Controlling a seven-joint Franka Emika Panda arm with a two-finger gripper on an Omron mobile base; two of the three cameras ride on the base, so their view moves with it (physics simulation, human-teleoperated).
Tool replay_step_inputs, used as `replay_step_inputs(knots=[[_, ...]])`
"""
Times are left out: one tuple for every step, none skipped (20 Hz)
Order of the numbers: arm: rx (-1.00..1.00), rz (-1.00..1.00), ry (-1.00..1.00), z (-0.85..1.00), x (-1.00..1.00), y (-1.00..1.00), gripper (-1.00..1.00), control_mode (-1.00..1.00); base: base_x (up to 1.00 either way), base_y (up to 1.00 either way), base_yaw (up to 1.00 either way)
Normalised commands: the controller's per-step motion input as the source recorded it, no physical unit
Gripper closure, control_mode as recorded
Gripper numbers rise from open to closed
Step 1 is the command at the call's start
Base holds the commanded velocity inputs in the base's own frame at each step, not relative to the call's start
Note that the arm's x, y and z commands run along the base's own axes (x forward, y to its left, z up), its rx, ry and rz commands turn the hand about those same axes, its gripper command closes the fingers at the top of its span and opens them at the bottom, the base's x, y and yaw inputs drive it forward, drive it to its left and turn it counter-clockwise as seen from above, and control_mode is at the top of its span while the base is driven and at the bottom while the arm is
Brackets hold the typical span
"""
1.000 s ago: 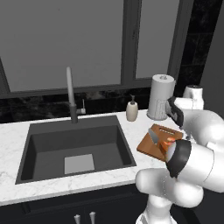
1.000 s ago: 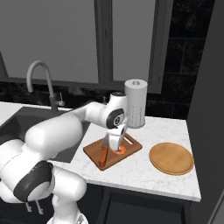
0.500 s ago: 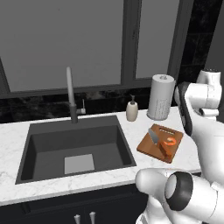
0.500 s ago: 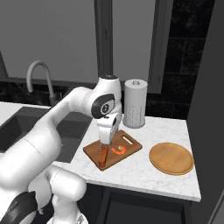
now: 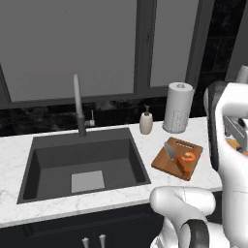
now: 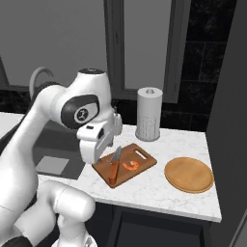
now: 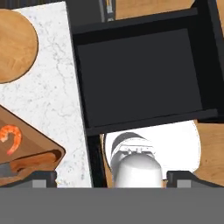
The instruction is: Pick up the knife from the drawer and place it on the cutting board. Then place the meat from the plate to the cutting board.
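The reddish-brown cutting board [image 6: 140, 160] lies on the counter with the knife [image 6: 115, 165] and the orange-red meat [image 6: 131, 165] side by side on it. From the left base view the cutting board [image 5: 167, 162] carries the knife [image 5: 175, 158] and the meat [image 5: 189, 156]. The round tan plate [image 6: 189, 174] to the board's right is bare. My gripper [image 7: 113, 178] is open, its tips wide apart and holding nothing. It hangs above the counter's front edge, left of the board, looking down into the drawer. The hand view catches the meat [image 7: 11, 136], the knife handle [image 7: 33, 162] and the plate [image 7: 13, 43].
The dark drawer [image 7: 140, 74] below the counter stands pulled out with nothing in it. A paper towel roll [image 6: 148, 113] stands behind the board, a soap bottle [image 5: 146, 122] beside it. The sink [image 5: 85, 160] and faucet [image 5: 78, 104] lie to the left.
My gripper has lifted off the cutting board and swung back and left, out over the counter's front edge. The meat stays on the board beside the knife.
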Motion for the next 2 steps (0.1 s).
replay_step_inputs(knots=[[-0.06,-0.08,0.00,0.51,-1.00,0.54,-1.00,-1.00,0.00,0.00,0.00],[-0.07,-0.07,0.00,0.44,-1.00,0.51,-1.00,-1.00,0.00,0.00,0.00]])
